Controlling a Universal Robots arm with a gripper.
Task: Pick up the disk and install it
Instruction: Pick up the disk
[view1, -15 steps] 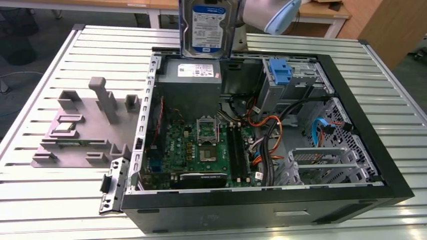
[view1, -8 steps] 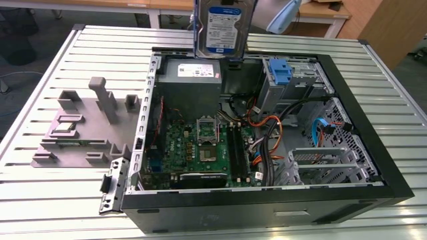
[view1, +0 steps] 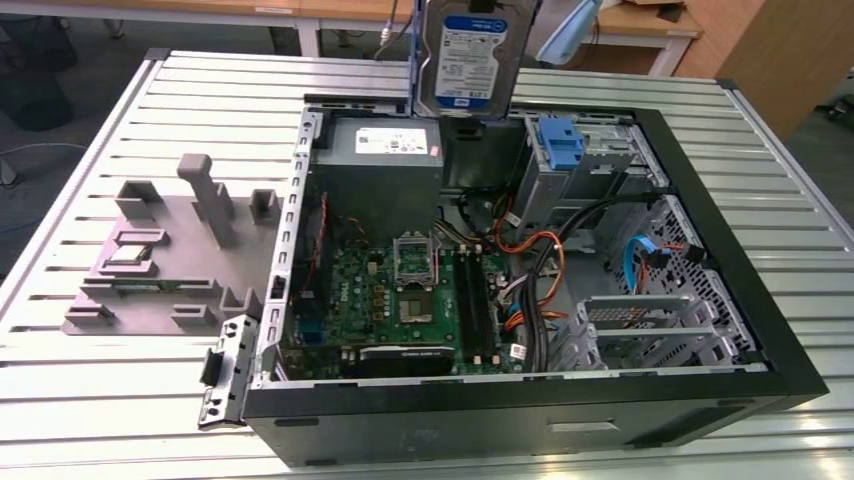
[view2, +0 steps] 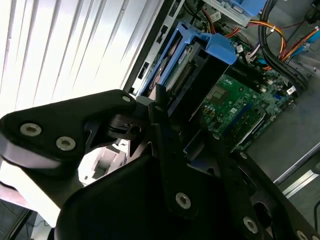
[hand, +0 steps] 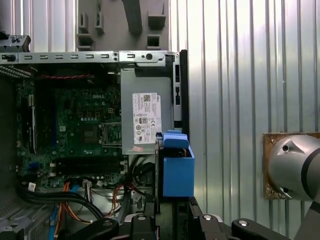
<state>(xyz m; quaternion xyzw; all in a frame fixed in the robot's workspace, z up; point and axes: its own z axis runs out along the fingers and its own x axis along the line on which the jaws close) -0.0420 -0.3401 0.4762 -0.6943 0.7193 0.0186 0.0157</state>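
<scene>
The disk (view1: 473, 52), a silver drive with a white-and-blue label in a blue carrier, hangs upright above the far edge of the open computer case (view1: 534, 425). It is over the gap between the grey power supply box (view1: 380, 150) and the drive bays. My gripper (hand: 172, 212) is shut on it. In the first wrist view the disk's blue carrier (hand: 178, 170) sticks out from between the black fingers, beside the power supply (hand: 146, 117). In the second wrist view the disk (view2: 197, 60) sits edge-on between the fingers (view2: 162, 130), over the motherboard (view2: 240, 105).
A blue caddy (view1: 562, 140) sits in the drive bay at the case's far side. A metal drive cage (view1: 654, 330), orange and blue cables (view1: 547, 250) and the motherboard (view1: 400, 300) fill the case. A grey parts fixture (view1: 174, 250) lies on the slatted table at the exterior view's left.
</scene>
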